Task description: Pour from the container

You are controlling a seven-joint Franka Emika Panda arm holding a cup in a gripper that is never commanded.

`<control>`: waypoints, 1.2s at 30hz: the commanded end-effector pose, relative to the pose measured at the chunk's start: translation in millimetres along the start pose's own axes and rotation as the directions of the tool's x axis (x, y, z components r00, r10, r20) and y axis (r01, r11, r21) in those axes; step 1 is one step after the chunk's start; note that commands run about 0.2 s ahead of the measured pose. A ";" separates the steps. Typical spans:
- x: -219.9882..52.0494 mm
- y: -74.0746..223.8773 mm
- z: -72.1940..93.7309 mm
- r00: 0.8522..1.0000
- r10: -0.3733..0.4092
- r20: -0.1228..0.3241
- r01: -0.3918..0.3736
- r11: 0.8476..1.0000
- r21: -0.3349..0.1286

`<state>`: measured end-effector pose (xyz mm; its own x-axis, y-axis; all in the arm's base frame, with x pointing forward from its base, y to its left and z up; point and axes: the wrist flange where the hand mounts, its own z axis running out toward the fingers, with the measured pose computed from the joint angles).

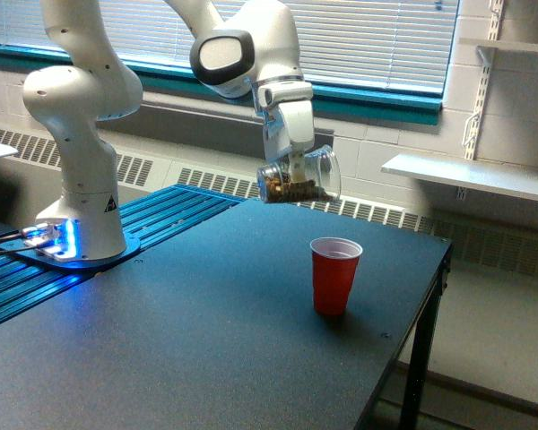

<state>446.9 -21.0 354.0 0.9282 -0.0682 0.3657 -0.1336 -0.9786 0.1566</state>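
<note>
Overhead, clear round container (298,178) of brown granules

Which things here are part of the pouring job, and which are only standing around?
Part of the job:
- clear cup with brown granular bits, tilted on its side in the air
- gripper, shut on the clear cup
- red plastic cup, upright on the table, the likely target

Only standing around:
- black table
- wall shelf
- window blinds
</note>
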 end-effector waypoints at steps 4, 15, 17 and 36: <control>0.9 -4.3 5.9 1.000 0.017 0.006 -0.017 1.000 -0.018; -1.1 -4.8 12.4 1.000 0.001 0.023 0.000 0.999 -0.040; -1.8 -4.5 13.3 1.000 -0.003 0.027 0.004 0.999 -0.045; -12.0 -4.6 20.1 0.998 -0.028 0.058 0.033 0.996 -0.078</control>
<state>443.9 -19.8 332.1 0.9503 -0.0378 0.3091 -0.1151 -0.9649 0.2358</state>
